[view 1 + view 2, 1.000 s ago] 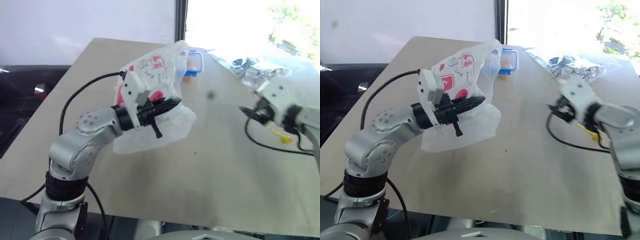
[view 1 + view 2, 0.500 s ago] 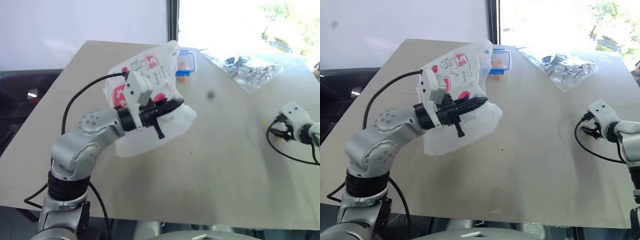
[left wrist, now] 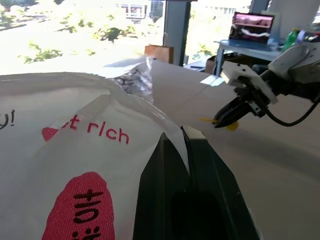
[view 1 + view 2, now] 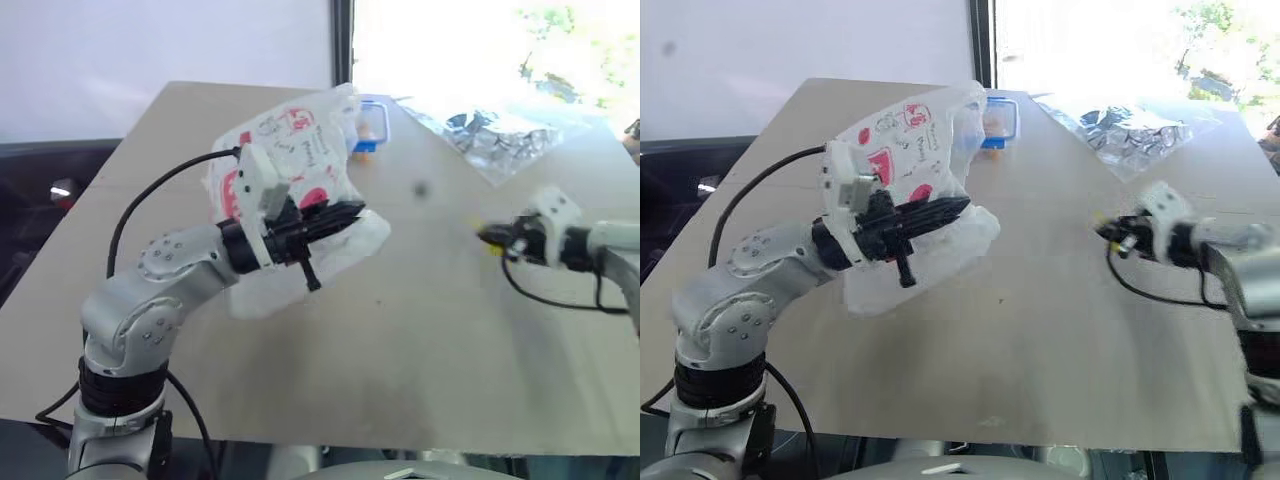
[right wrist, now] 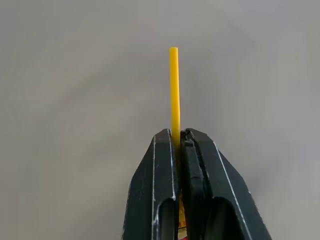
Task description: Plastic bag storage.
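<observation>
- Beige counter (image 4: 420, 330) spans the head views, with a pale wall behind its far left edge and a bright window with greenery behind its far right.
- One plastic bag (image 4: 300, 150), translucent white with red printed marks, is held up above the counter; its lower folds sag toward the surface.
- One left claw (image 4: 345, 215) is clamped together on the plastic bag; in the left wrist view a fold of the bag's film runs between its two black fingers (image 3: 160, 180).
- One blue-lidded box (image 4: 372, 125) sits on the counter just behind the plastic bag, partly hidden by it.
- One clear bag (image 4: 500, 140) with shiny silver contents lies on the counter, well to the right of the plastic bag and toward the far edge.
- One right claw (image 4: 490, 238) hangs low over the counter, well to the right of the plastic bag and apart from it, pointing toward it.
- Its fingers are pressed together on one thin yellow stick (image 5: 173, 90), which pokes straight out past the tips.
- Seen from the left wrist, beyond the counter to the plastic bag's right, stand a dark window post, a small side table with a laptop and a green bottle.
</observation>
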`<state>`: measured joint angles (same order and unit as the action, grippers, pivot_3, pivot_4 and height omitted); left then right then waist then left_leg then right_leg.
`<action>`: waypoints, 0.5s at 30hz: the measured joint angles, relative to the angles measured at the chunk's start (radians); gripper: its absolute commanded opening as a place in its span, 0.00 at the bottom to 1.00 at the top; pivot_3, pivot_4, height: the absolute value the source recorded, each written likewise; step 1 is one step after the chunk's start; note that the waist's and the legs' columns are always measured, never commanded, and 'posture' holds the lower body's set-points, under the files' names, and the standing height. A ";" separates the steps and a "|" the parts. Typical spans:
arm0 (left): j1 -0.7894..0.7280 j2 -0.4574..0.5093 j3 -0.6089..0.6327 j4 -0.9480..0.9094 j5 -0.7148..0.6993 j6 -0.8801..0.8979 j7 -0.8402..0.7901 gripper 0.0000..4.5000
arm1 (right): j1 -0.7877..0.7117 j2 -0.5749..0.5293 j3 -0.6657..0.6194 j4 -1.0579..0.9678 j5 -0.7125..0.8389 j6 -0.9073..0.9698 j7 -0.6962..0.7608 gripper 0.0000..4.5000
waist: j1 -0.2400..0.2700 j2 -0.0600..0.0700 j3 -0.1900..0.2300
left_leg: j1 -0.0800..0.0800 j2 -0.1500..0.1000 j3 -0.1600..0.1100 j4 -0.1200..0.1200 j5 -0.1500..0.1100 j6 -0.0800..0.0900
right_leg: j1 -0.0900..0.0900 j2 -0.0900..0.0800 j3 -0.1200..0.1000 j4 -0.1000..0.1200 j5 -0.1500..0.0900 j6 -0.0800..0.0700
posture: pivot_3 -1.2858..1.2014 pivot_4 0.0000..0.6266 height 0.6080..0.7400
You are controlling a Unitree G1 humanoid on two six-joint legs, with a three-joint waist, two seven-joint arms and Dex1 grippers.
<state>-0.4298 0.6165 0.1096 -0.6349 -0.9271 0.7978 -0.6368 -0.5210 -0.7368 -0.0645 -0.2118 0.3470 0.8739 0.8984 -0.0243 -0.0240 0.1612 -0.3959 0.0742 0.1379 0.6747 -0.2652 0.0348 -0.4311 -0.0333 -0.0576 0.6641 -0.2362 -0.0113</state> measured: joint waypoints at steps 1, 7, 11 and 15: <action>0.003 0.014 0.004 -0.012 -0.022 0.002 -0.018 0.00 | -0.049 0.052 0.005 -0.003 0.014 0.012 -0.025 0.03 | -0.001 0.000 0.000 | 0.001 0.000 0.000 0.000 0.000 0.000 | 0.000 0.000 0.000 0.001 0.000 0.000 | 0.52 0.24 1.00; 0.038 0.070 0.042 -0.026 -0.073 -0.002 -0.070 0.00 | -0.324 0.373 0.016 0.219 0.034 0.033 -0.235 0.03 | 0.019 0.000 0.000 | -0.002 -0.002 -0.002 0.002 0.000 -0.001 | 0.000 0.002 -0.002 0.002 0.001 -0.001 | 0.52 0.24 1.00; 0.101 0.094 0.073 -0.049 -0.078 -0.011 -0.062 0.00 | -0.344 0.470 0.102 0.288 0.036 0.051 -0.238 0.03 | 0.020 0.000 0.000 | -0.004 -0.003 -0.002 0.000 -0.001 0.001 | -0.001 0.000 -0.002 -0.001 0.001 -0.001 | 0.52 0.24 1.00; 0.119 0.093 0.074 -0.083 -0.081 -0.013 -0.029 0.00 | -0.373 0.552 0.182 0.312 0.051 0.056 -0.214 0.03 | 0.014 0.000 0.000 | -0.005 -0.003 -0.003 -0.001 -0.001 0.001 | -0.002 0.000 -0.002 -0.001 0.001 -0.001 | 0.52 0.24 1.00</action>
<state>-0.3105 0.7099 0.1835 -0.7178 -1.0079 0.7845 -0.6656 -0.8942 -0.1849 0.1175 0.1004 0.3985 0.9295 0.6843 -0.0098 -0.0237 0.1611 -0.4013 0.0716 0.1344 0.6732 -0.2659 0.0359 -0.4334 -0.0337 -0.0595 0.6634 -0.2355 -0.0124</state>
